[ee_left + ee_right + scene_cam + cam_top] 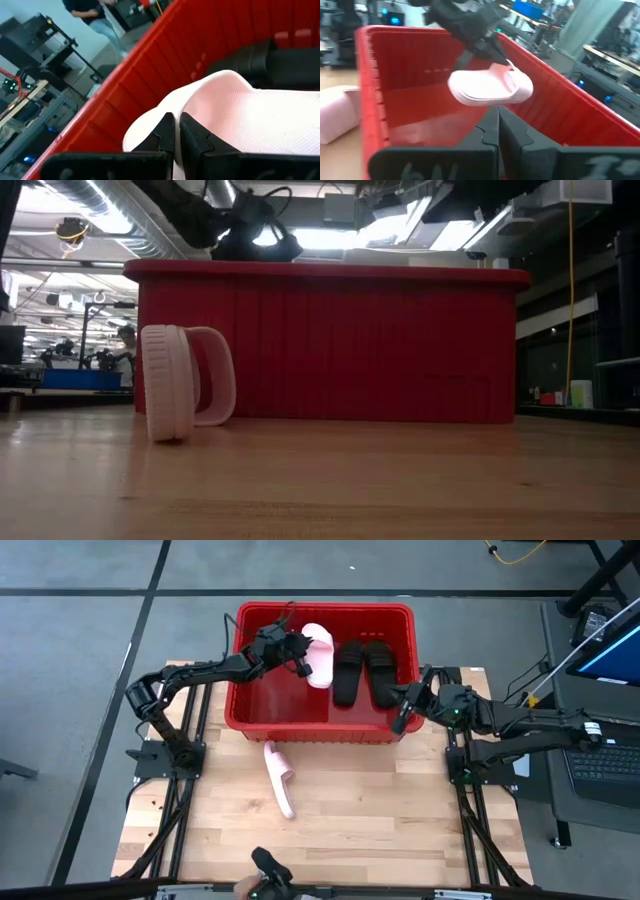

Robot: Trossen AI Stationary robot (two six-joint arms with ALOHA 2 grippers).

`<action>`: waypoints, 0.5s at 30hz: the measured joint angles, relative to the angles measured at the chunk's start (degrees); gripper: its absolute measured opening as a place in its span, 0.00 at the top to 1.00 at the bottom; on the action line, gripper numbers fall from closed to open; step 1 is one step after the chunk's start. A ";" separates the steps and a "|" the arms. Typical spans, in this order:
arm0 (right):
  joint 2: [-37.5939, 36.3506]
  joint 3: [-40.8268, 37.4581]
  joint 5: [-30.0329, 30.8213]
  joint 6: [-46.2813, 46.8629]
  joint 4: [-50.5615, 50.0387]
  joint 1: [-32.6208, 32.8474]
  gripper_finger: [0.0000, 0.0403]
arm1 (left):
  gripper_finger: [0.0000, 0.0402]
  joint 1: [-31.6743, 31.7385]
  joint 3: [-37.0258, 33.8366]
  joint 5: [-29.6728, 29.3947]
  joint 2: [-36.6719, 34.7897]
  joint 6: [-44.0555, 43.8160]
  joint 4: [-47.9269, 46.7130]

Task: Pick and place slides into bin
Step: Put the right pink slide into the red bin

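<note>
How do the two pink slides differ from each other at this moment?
Place: one pink slide is above the inside of the red bin; the other pink slide is on the wooden table in front of the bin.
Support: the first is gripped at its strap by the left hand and hangs in the air; the second rests free.
Pose: the second stands on its side edge; the first is held roughly level.
Both are pale pink, wide-strapped.

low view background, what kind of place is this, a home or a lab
Likely a lab or workshop: exposed ceiling ducts, benches with equipment behind the wooden table, and a laptop beside the rig.
</note>
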 joint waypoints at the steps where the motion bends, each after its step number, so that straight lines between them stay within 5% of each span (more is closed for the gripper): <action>1: 0.09 -0.02 0.00 0.56 0.05 -0.89 0.99 | 0.99 0.29 -0.38 0.05 0.26 -0.02 1.69; 15: 0.31 -0.02 -0.04 3.01 0.69 -7.38 0.99 | 0.99 3.11 -3.80 5.11 7.20 6.46 12.94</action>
